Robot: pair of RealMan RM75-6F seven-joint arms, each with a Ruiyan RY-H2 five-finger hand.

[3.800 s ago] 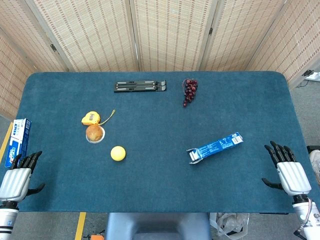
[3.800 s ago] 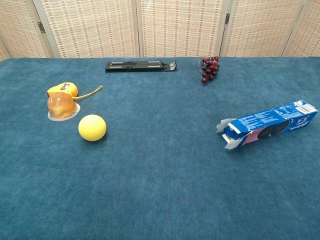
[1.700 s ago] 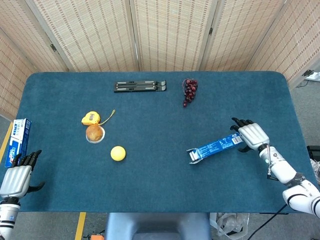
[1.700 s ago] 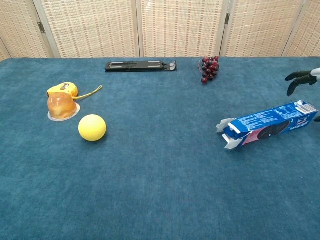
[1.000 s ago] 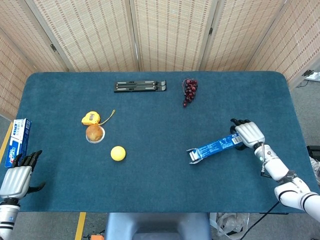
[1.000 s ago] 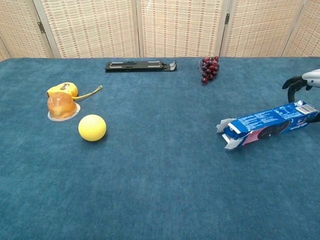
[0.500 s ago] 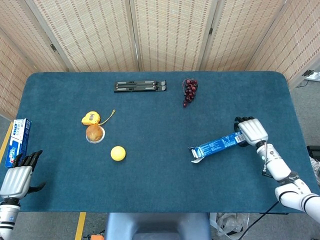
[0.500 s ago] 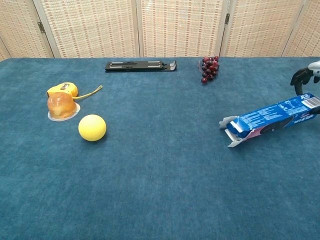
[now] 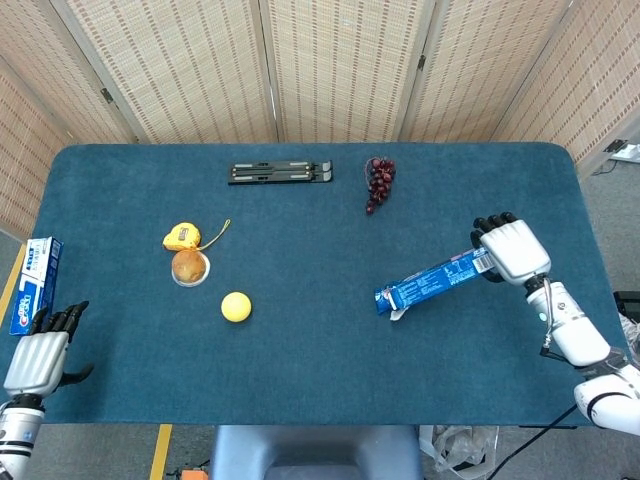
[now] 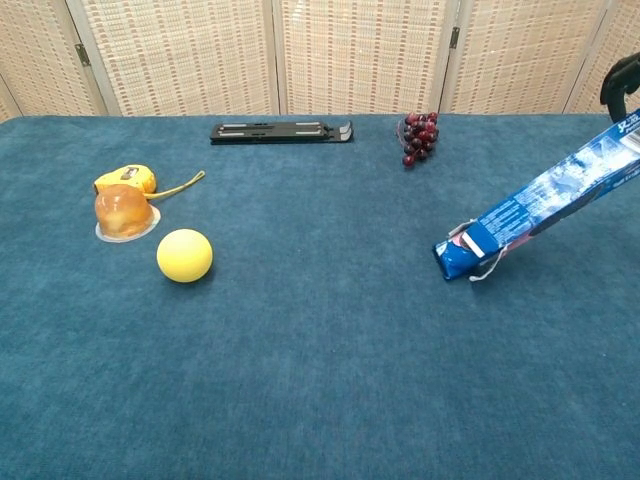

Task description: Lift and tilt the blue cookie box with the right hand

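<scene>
Head view is showing the right hand [image 9: 512,250] gripping the box [image 9: 436,280] by its near end; the long axis is slanting down and away to the hand's left, low end seemingly touching the counter [image 9: 300,350]. Left hand [image 9: 38,358] is hanging open, well apart.

A staged robot test space, likely a lab: a blue felt-covered surface [image 9: 300,340] ringed by woven folding screens [image 9: 330,60], with yellow floor tape [image 9: 160,450] beneath.
</scene>
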